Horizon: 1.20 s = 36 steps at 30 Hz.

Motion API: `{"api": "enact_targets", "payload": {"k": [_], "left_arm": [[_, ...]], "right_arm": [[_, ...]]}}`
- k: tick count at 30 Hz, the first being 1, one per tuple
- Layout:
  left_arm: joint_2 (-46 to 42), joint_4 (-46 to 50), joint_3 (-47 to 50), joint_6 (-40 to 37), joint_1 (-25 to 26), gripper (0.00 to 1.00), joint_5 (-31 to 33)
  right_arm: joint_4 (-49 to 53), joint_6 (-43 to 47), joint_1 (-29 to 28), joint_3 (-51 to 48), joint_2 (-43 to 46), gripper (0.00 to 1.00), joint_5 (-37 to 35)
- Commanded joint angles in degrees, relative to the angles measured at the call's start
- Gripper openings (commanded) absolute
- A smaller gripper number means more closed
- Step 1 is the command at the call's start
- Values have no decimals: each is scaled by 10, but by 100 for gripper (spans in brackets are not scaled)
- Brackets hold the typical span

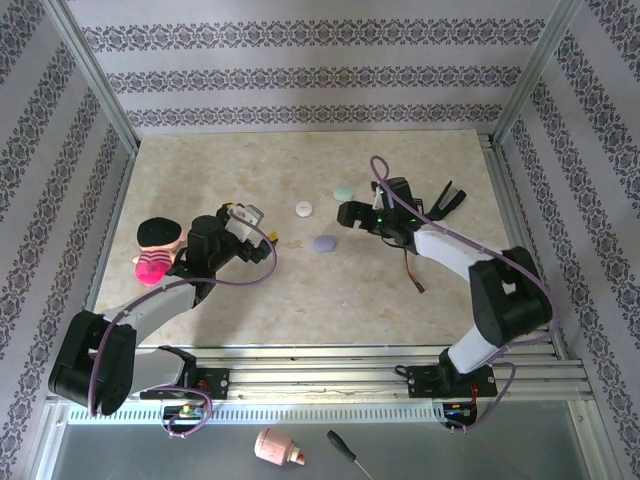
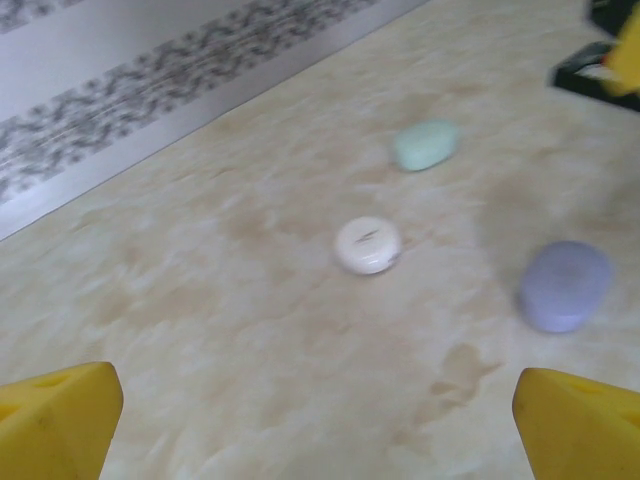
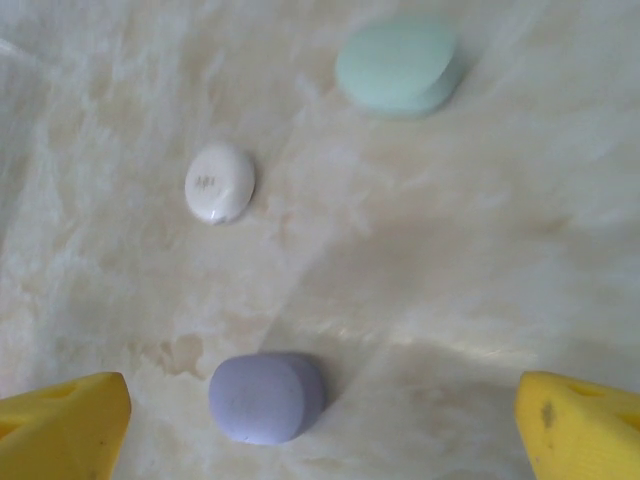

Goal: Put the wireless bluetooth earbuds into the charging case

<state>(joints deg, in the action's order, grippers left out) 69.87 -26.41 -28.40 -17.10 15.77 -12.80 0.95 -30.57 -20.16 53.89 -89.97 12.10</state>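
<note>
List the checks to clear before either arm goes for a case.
1. Left fingers spread, nothing held: ok.
2. Right fingers spread, nothing held: ok.
3. Cases lying apart from one another: ok.
4. Lids open to take buds: not ok; white case, green case and lilac case all look shut.
5. Lilac case ahead of the right fingers: ok.
6. Where the earbuds are: cannot tell.
</note>
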Motion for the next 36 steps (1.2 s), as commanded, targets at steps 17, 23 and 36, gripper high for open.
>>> {"api": "enact_targets", "payload": {"k": [17,23,36], "left_arm": [[88,-283,127,167,-161,99,86],[187,-315,94,171,-171,99,69],[213,-293,71,185,-171,99,113]], "right_arm": [[-384,297,163,-269,104,98,-222],[-551,268,199,-331,35,98,-161],[-572,266,203,-335,24,98,-153]]}}
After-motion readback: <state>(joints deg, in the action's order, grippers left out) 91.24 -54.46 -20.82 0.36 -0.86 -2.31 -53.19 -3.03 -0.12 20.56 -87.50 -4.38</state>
